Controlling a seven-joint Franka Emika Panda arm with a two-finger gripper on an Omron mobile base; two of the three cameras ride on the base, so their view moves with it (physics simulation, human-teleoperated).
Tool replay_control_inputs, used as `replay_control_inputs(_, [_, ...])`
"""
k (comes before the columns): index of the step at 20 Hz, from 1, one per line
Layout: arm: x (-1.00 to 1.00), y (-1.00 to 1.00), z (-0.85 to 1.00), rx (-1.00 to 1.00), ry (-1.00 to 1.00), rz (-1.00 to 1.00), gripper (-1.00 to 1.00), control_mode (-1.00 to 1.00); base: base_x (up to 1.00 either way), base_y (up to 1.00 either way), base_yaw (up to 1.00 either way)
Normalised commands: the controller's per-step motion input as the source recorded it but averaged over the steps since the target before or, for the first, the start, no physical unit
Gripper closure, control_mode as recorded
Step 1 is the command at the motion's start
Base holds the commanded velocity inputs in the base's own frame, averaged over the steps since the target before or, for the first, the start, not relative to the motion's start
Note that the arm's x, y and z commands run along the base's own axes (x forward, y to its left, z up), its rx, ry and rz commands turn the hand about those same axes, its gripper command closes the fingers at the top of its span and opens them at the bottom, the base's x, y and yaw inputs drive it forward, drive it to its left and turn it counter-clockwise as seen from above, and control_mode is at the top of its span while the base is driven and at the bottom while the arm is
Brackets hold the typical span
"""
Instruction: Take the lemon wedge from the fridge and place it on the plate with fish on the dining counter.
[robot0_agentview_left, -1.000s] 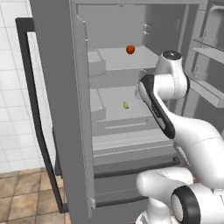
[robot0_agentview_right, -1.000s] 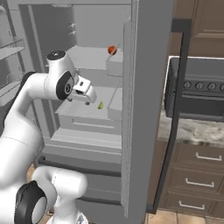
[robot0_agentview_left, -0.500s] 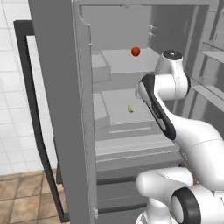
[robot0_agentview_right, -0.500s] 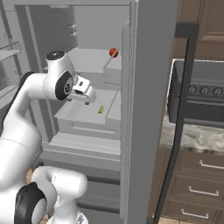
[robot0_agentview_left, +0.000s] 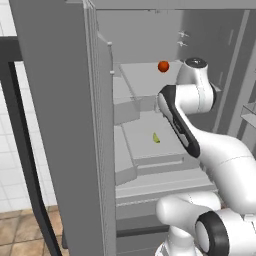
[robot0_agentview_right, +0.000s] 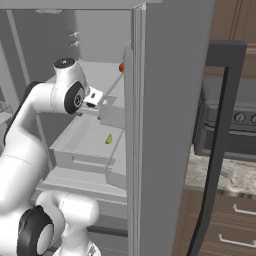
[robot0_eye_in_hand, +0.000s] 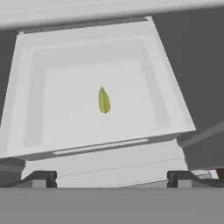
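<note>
You've got the gripper (robot0_eye_in_hand: 111, 178) spread wide and empty above the fridge (robot0_agentview_left: 65, 125) shelf, so just drop straight onto that tiny lemon wedge (robot0_eye_in_hand: 103, 100) lying mid-shelf, line the fingertips across its narrow sides, and ignore the red-orange fruit (robot0_agentview_left: 163, 66) above.

A: Here's the arm (robot0_agentview_left: 220, 155), glossy white shells all along, rounded like fat tubes.

B: And dark at the joints. See the black ring low down on the base (robot0_agentview_left: 212, 235), plus a dark band running along the upper link.

A: Right view gives a round dark cap on the side of the elbow, and a small dark disc on top.

B: Finger tips (robot0_eye_in_hand: 41, 178) look dark grey, blocky, small.
</note>
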Motion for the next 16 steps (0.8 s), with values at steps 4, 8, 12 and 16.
replay_control_inputs(4, [0.0,0.01,-0.74,0.02,0.0,0.15,-1.0,-1.0,0.0,0.0,0.0])
replay_control_inputs(8, [0.0,0.0,-0.78,0.0,-0.01,0.16,-1.0,-1.0,0.0,0.0,0.0])
replay_control_inputs(12, [0.09,0.0,-0.51,-0.03,-0.06,0.08,-1.0,-1.0,0.0,0.0,0.0])
replay_control_inputs(16, [0.51,0.0,-0.28,-0.05,-0.01,0.0,-1.0,-1.0,0.0,0.0,0.0])
